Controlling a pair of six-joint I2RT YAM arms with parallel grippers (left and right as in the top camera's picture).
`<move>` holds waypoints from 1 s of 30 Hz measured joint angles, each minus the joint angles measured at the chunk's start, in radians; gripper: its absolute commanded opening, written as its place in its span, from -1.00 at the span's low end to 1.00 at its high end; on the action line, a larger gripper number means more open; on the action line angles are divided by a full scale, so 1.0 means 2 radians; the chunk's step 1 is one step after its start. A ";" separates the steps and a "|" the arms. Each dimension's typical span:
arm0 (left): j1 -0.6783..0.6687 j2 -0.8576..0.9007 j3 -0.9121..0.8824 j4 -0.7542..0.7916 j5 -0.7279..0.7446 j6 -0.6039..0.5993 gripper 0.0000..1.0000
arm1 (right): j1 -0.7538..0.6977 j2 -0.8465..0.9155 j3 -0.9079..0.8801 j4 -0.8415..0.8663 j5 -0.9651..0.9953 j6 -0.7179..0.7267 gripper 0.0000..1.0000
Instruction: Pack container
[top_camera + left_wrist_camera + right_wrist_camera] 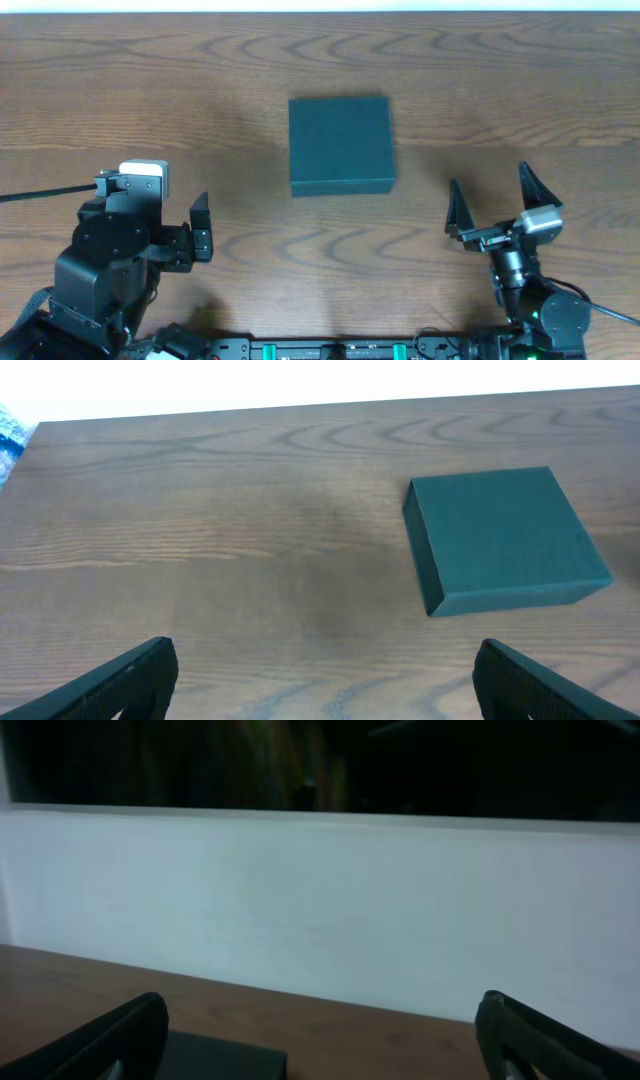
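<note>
The container [341,143] is a dark teal square box with its lid shut, lying flat on the wooden table [500,80] at the middle. It also shows at the right of the left wrist view [500,530] and as a dark corner low in the right wrist view [225,1060]. My left gripper [152,200] is open and empty at the front left, well apart from the box; its fingers [325,680] are spread wide over bare wood. My right gripper [490,190] is open and empty at the front right, its fingers [320,1040] spread wide.
A white wall [320,900] runs behind the table's far edge. A bit of blue material [8,435] shows at the far left edge of the left wrist view. No snack packs show in any view.
</note>
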 measured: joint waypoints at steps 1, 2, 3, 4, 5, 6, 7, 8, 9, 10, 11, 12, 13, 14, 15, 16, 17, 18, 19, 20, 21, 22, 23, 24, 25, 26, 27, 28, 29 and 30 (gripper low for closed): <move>0.000 0.000 0.000 0.000 0.000 0.000 0.91 | -0.002 -0.005 -0.006 0.000 0.002 0.000 0.98; 0.000 0.000 0.000 0.000 0.000 0.000 0.91 | -0.006 -0.009 -0.012 0.000 0.005 0.000 0.98; 0.000 0.000 0.000 0.000 0.000 0.000 0.91 | -0.011 -0.013 -0.020 0.002 0.008 0.000 0.99; 0.000 0.000 0.000 0.000 0.000 0.000 0.91 | -0.015 -0.015 -0.025 0.002 0.009 0.000 0.99; 0.000 0.000 0.000 0.000 0.000 0.000 0.90 | -0.023 -0.018 -0.036 0.003 0.011 0.000 0.98; 0.000 0.000 0.000 0.000 0.000 0.000 0.91 | -0.027 -0.018 -0.043 0.003 0.012 0.000 0.98; 0.000 0.000 0.000 0.000 0.000 0.000 0.91 | -0.031 -0.018 -0.050 0.003 0.013 0.000 0.98; 0.000 0.000 0.000 0.000 0.000 0.000 0.90 | -0.034 -0.018 -0.055 0.003 0.014 0.000 0.99; 0.000 0.000 0.000 0.000 0.000 0.000 0.91 | -0.037 -0.019 -0.061 0.004 0.014 0.000 0.99; 0.000 0.000 0.000 0.000 0.000 0.000 0.91 | -0.041 -0.019 -0.070 0.006 0.014 0.000 0.98; 0.000 0.000 0.000 0.000 0.000 0.000 0.90 | -0.044 -0.019 -0.078 0.007 0.016 0.000 0.99; 0.000 0.000 0.000 0.000 0.000 0.000 0.90 | -0.045 -0.019 -0.083 0.008 0.016 0.000 0.99; 0.000 0.000 0.000 0.000 0.000 0.000 0.91 | -0.046 -0.019 -0.090 0.010 0.017 0.000 0.99; 0.000 0.000 0.000 0.000 0.000 0.000 0.90 | -0.046 -0.019 -0.094 0.008 0.017 0.000 0.99; 0.000 0.000 0.000 0.000 0.000 0.000 0.90 | -0.046 -0.019 -0.098 0.001 0.018 0.000 0.98; 0.000 0.000 0.000 0.000 0.000 0.000 0.91 | -0.046 -0.019 -0.101 -0.002 0.020 0.000 0.98; 0.000 0.000 0.000 0.000 0.000 0.000 0.91 | -0.046 -0.019 -0.102 -0.007 0.021 0.000 0.99; 0.000 0.000 0.000 0.000 0.000 0.000 0.91 | -0.046 -0.019 -0.102 -0.007 0.021 0.000 0.98; 0.000 0.000 0.000 0.000 0.000 0.000 0.91 | -0.046 -0.022 -0.102 -0.010 0.022 0.000 0.99; 0.000 0.000 0.000 0.000 0.000 0.000 0.91 | -0.046 -0.027 -0.102 -0.019 0.023 0.000 0.98; 0.000 0.000 0.000 0.000 0.000 0.000 0.90 | -0.046 -0.035 -0.102 -0.030 0.024 0.000 0.98; 0.000 0.000 0.000 0.000 0.000 0.000 0.90 | -0.046 -0.049 -0.102 -0.055 0.025 0.000 0.98; 0.000 0.000 0.000 -0.001 0.000 0.000 0.90 | -0.046 -0.067 -0.102 -0.081 0.026 0.000 0.99; 0.000 0.000 0.000 0.001 0.000 0.000 0.91 | -0.046 -0.079 -0.102 -0.097 0.026 0.000 0.98; 0.000 0.000 0.000 0.000 0.000 0.000 0.91 | -0.046 -0.084 -0.102 -0.110 0.026 0.000 0.98; 0.000 0.000 0.000 0.000 0.000 0.000 0.91 | -0.046 -0.086 -0.102 -0.121 0.026 0.000 0.99; 0.000 0.000 0.000 0.001 0.000 0.000 0.91 | -0.046 -0.087 -0.102 -0.138 0.027 0.000 0.99; 0.000 0.000 0.000 -0.001 0.000 0.000 0.91 | -0.046 -0.087 -0.102 -0.140 0.029 0.000 0.98; 0.000 0.000 0.000 0.001 0.000 0.000 0.91 | -0.046 -0.088 -0.102 -0.140 0.029 0.000 0.98; 0.000 0.000 0.000 0.000 0.000 0.000 0.91 | -0.046 -0.088 -0.102 -0.140 0.030 0.000 0.98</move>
